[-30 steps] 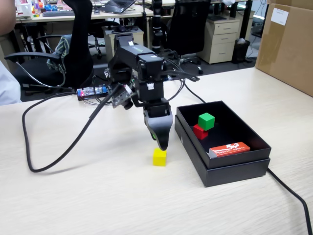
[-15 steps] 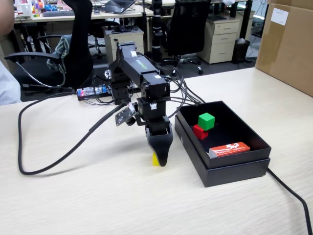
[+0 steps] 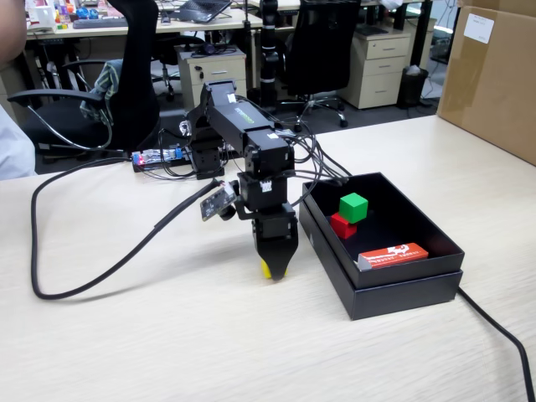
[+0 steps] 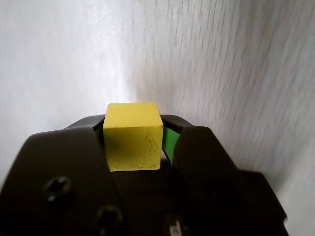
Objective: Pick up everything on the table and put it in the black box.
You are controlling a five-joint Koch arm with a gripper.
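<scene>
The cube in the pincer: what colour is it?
Yellow; the cube shows best in the wrist view, clamped between the pincer jaws.

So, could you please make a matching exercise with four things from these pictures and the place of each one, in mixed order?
Things:
1. yellow cube
2. green cube
3. red cube
4. orange-red packet

Places:
A. in the black box, under the green cube
B. between the jaws of the end effector, outside the box
C. inside the box, along its near wall in the fixed view
D. in the box, on top of another cube

Pairs: 1-B, 2-D, 3-A, 4-C
</scene>
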